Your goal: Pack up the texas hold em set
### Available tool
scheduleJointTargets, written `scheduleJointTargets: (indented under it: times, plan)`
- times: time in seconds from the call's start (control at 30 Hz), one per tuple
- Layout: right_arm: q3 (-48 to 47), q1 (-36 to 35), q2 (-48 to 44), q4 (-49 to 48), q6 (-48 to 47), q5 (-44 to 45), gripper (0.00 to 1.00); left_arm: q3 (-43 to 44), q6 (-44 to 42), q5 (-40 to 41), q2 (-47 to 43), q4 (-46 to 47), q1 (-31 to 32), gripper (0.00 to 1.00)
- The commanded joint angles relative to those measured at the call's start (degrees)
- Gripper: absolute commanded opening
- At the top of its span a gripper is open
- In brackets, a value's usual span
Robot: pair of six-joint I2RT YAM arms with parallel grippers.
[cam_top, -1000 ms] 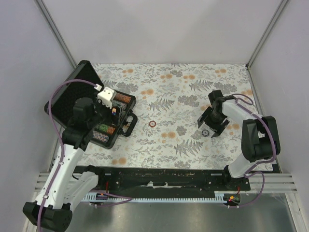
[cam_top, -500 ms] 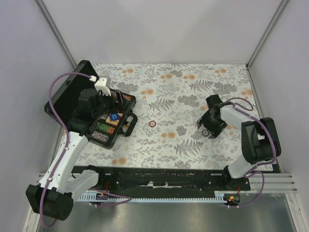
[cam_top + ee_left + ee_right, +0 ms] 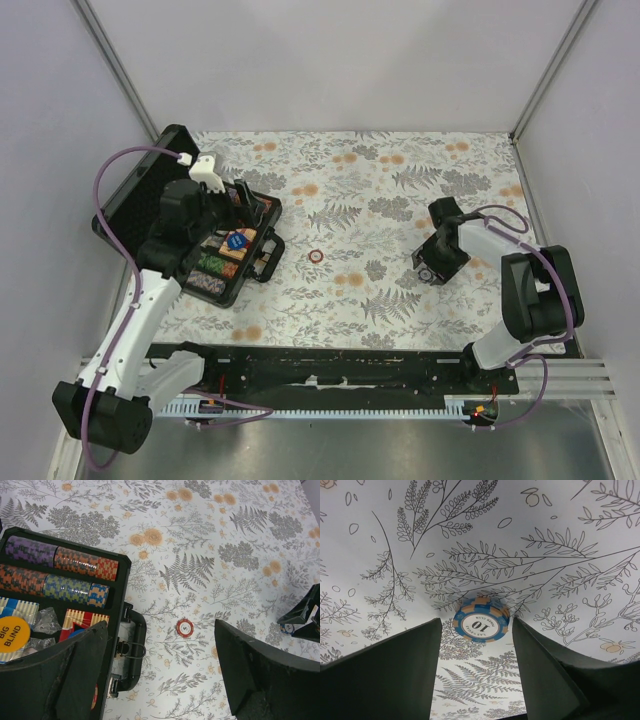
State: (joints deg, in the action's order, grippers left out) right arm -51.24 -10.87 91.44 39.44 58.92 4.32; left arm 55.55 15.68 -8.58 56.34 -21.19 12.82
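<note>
The black case [image 3: 133, 196] lies open at the left, holding rows of striped poker chips [image 3: 60, 565], a red-orange card box [image 3: 84, 620] and an orange "BIG BLIND" button [image 3: 13, 634]. A blue button [image 3: 237, 240] also rests inside. My left gripper [image 3: 160, 627] hangs open and empty above the case's handle [image 3: 131, 650]. A red chip [image 3: 184, 628] lies alone on the cloth. A blue "10" chip [image 3: 481, 621] lies flat between the tips of my right gripper [image 3: 476, 630], which is low on the table and open, with thin gaps on both sides.
A floral cloth [image 3: 380, 200] covers the table. Grey walls enclose the back and both sides. The case lid [image 3: 140, 190] stands raised at the far left. From the left wrist view, the right gripper [image 3: 302, 617] shows at the right edge.
My right gripper's fingers have narrowed around the blue chip. The left gripper has moved a little sideways above the case.
</note>
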Motion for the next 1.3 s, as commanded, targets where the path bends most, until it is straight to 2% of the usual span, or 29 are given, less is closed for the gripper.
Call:
scheduleJointTargets:
  times: [0.0,0.23,0.4,0.7,0.8,0.93,1.1,1.27]
  plan:
    - [1.4,0.6,2.5,-4.6,1.1,1.5,0.64,1.1,1.9,1.6,-1.3,-0.1,-0.3,0.93]
    - [-0.5,0.9,5.3,-4.0,-0.7,0.2,0.48,1.2,2.6,1.1,-1.5,-0.4,-0.3,0.92]
    - [-1.8,0.9,4.5,-3.3,-2.3,-0.4,0.37,0.7,3.9,-2.0,-1.0,0.6,-0.3,0.91]
    - [-8.0,0.9,0.8,2.9,-4.2,-4.0,0.32,-4.6,10.9,-12.9,3.1,7.2,0.4,0.87]
    - [-10.2,0.7,0.1,5.0,-4.2,-6.6,0.32,-7.0,12.8,-13.0,4.6,10.2,3.2,0.87]
    - [-12.3,0.0,-0.8,6.5,-3.3,-9.1,0.32,-9.0,15.0,-11.2,7.4,15.3,9.9,0.88]
    - [-14.8,-1.9,-1.5,7.0,0.1,-12.8,0.31,-9.2,19.9,-8.6,14.7,25.0,20.1,0.90]
    - [-18.7,-5.4,-1.9,8.5,4.1,-15.3,0.29,-7.0,24.6,-8.2,23.3,32.8,25.7,0.91]
